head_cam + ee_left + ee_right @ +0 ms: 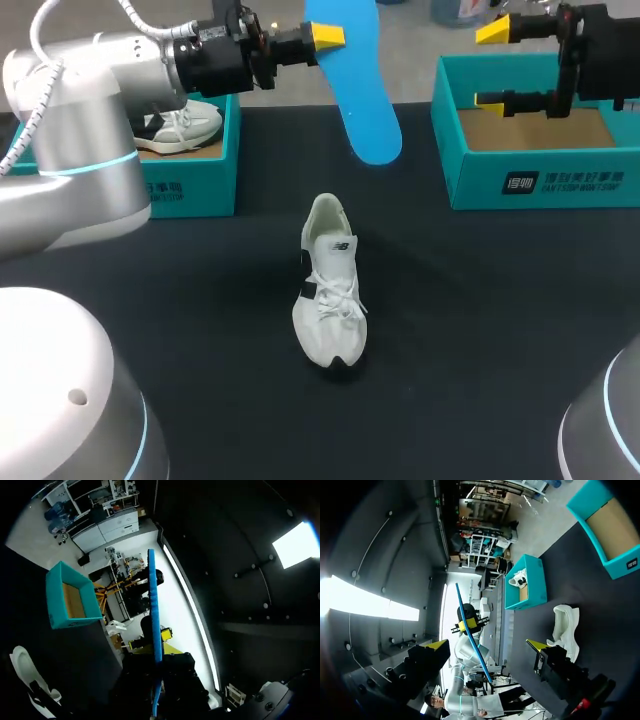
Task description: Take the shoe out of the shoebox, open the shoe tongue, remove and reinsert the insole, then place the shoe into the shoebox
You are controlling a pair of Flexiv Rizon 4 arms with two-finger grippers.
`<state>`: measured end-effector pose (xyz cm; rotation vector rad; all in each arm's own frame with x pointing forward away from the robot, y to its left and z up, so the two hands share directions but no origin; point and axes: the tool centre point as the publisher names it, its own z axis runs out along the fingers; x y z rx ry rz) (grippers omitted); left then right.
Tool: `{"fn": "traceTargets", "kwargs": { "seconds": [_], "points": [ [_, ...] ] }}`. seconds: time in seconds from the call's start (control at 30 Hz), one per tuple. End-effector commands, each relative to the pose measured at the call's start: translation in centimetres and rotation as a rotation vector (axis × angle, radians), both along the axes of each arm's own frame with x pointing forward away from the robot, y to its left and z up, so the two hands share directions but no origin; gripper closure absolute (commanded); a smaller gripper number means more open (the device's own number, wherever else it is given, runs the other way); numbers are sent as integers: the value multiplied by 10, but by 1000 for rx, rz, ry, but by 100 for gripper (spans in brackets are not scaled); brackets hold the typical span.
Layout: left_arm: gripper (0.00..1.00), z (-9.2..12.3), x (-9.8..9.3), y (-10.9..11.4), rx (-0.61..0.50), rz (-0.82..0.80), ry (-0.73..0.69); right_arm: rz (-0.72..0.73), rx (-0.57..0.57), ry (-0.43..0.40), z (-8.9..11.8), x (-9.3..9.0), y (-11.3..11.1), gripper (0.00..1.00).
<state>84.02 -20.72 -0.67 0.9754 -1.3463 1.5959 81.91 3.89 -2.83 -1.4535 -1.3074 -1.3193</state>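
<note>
A white shoe (pixel 328 285) stands upright on the black table (pixel 480 300), toe toward the front edge. High above the table's far side, my left gripper (pixel 332 38) is shut on the forefoot end of a blue insole (pixel 365 95), which hangs down and to the right. In the left wrist view the insole (pixel 155 620) shows edge-on, running out from between the fingers, with the shoe (pixel 25 667) far below. My right gripper (pixel 492 66) hangs open over the empty teal shoebox (pixel 535 175) at the back right. From its wrist view the right gripper (pixel 487 645) holds nothing and the shoe (pixel 565 630) lies beyond it.
A second teal box (pixel 195 175) stands at the back left, behind my left arm, with another white shoe (pixel 180 125) inside. Both boxes also show in the right wrist view: the empty box (pixel 615 560) and the box (pixel 537 582) with the other shoe.
</note>
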Motion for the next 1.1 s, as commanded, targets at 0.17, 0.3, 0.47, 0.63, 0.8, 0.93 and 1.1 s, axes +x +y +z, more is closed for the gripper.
{"fn": "traceTargets", "kwargs": {
  "seconds": [0.17,0.3,0.47,0.63,0.8,0.93,1.1],
  "points": [
    [100,-16,0,-8,-23,-311,649,0,-2,1,0,1,1,0],
    [100,-18,-2,-13,-4,-356,618,0,-2,1,0,1,1,0],
    [100,-20,-5,-16,28,-378,577,0,-2,1,0,1,1,0],
    [100,-23,-7,-18,53,-380,544,0,-2,1,0,1,1,0],
    [100,-24,-9,-19,82,-367,472,0,-2,1,0,1,1,0],
    [100,-24,-10,-20,92,-364,461,0,-2,1,0,1,1,0],
    [100,-24,-12,-23,92,-365,455,0,-2,1,0,1,1,0]
  ]
}}
